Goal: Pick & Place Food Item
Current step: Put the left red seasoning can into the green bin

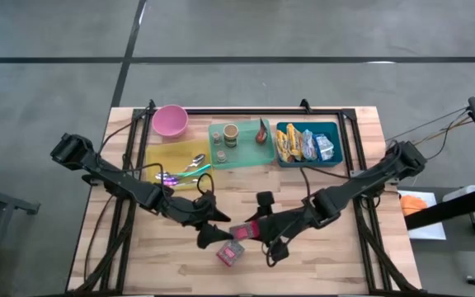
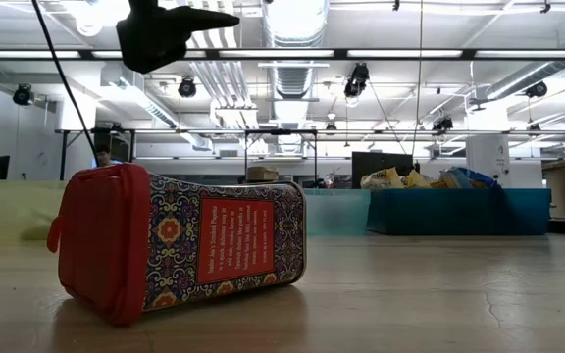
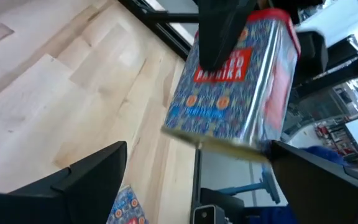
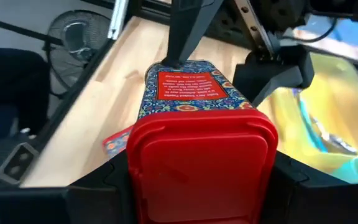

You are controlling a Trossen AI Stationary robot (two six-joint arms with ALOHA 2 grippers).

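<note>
The left pincer, fingers spread wide and empty, is held up near a second patterned tin lying on its side on the wooden surface, its long axis level with the boards. Just to the right, the right pincer is clamped on a red-lidded, blue-and-gold patterned metal spice tin, whose long axis runs straight out from its fingers towards the left pincer. The left pincer is judged nearer the lying tin.

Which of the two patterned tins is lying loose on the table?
The tin nearest the front edge, on its side, untouched; the other tin is gripped in the right claw.
</note>
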